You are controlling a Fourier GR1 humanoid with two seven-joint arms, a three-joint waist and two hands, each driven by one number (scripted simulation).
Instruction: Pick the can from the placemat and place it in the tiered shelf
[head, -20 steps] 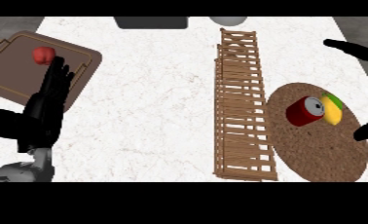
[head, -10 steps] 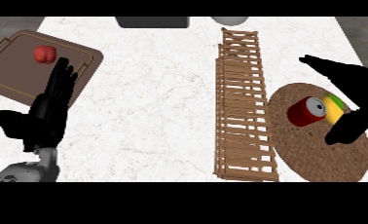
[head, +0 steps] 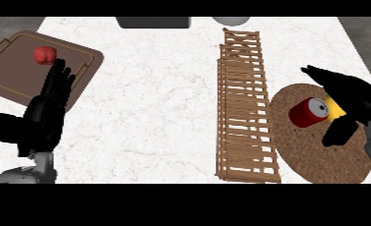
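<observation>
The can [head: 308, 112] stands upright on the placemat [head: 319, 156], near the counter's [head: 159, 97] right edge, its silver end facing up. The right hand [head: 346, 103] hangs just right of the can, spread wide, fingers above and thumb below, holding nothing. It is by far the nearer hand. The shelf [head: 245, 107] lies just left of the placemat. The left hand [head: 45, 114] rests open at the left edge.

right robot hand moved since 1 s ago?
Yes. The right robot hand has come in from the view's right edge, leftward over the placemat, and now sits beside the can.
</observation>
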